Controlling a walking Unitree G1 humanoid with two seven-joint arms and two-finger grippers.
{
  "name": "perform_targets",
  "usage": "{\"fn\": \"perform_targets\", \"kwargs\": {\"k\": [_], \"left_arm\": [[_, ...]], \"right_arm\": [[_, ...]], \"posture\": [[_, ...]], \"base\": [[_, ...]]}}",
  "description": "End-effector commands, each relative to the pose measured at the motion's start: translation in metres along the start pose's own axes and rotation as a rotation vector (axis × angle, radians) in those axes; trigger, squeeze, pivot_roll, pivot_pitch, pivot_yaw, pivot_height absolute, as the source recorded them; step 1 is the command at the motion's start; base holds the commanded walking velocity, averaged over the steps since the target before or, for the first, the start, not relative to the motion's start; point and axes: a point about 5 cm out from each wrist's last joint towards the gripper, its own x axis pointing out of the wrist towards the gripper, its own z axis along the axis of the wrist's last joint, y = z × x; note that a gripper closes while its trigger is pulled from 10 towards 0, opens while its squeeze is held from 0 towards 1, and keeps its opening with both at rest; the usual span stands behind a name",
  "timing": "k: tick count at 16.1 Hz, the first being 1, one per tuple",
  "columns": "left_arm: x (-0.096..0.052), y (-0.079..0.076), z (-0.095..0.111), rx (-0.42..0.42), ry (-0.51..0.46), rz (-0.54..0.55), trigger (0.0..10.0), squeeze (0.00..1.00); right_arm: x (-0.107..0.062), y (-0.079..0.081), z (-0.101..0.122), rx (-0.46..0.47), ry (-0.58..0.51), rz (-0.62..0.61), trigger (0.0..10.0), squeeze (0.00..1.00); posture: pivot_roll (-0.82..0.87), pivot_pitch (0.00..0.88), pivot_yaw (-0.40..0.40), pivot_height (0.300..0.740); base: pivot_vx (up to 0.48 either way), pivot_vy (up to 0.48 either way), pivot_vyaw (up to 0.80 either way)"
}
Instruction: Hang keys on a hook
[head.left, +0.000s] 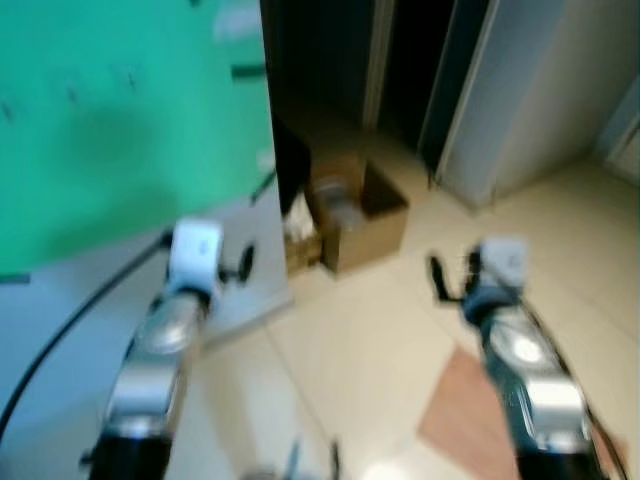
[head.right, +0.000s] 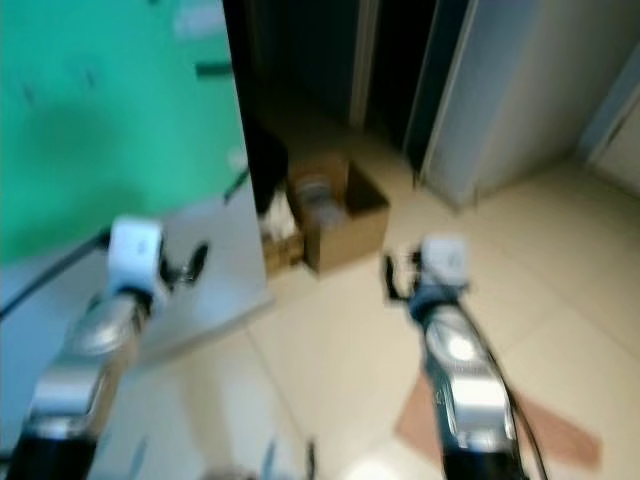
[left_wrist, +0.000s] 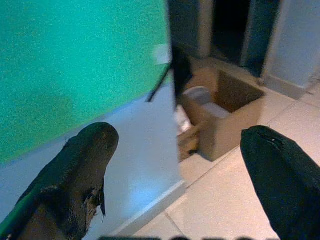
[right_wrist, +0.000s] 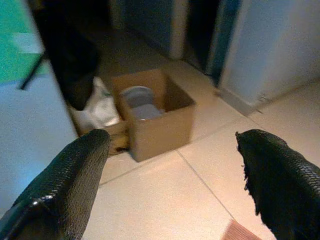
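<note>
Arms raised forward over tiled floor (head.left: 360, 350), left tool (left_wrist: 175, 165) spread, right tool (right_wrist: 170, 170) spread, cardboard box (right_wrist: 155, 115) ahead.

Matt brown cardboard box (right_wrist: 155, 117) on glossy tiled floor (right_wrist: 165, 200)

Home hallway: beige tiled floor (head.left: 380, 340), dark doorway (head.left: 410, 60), open cardboard box (right_wrist: 155, 117), green wall (head.left: 120, 110).

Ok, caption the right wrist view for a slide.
Open right claw faces an open cardboard box on the tiled floor beside a green panel.
</note>
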Motion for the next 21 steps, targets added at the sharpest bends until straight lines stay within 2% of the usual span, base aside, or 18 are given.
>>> {"fn": "perform_targets", "kwargs": {"k": [1,9,19,21], "left_arm": [[-0.0004,-0.0037,0.0034,-0.002,-0.016,-0.019,10.0,0.00],[-0.0004,-0.0010,0.0044,0.028,-0.011,-0.046,10.0,0.00],[0.0007,-0.0010,0.0041,0.038,-0.009,-0.057,10.0,0.00],[-0.0001,-0.0008,0.0030,0.036,-0.008,-0.055,10.0,0.00]], "right_arm": [[-0.0003,-0.0038,0.0023,-0.003,-0.002,-0.012,10.0,1.00],[0.0007,0.0010,-0.0023,0.024,-0.002,-0.033,10.0,1.00],[0.0019,0.0016,-0.0053,0.024,0.002,-0.043,10.0,1.00],[0.0024,0.0038,-0.0060,0.015,0.005,-0.034,10.0,1.00]], "posture": [[-0.11,0.000,0.019,0.740],[-0.10,0.000,0.055,0.740],[-0.10,0.000,0.062,0.740],[-0.10,0.000,0.057,0.740]], "base": [[0.000,0.000,0.80],[0.271,0.000,0.72],[0.327,0.000,0.00],[0.334,0.000,0.80]]}}
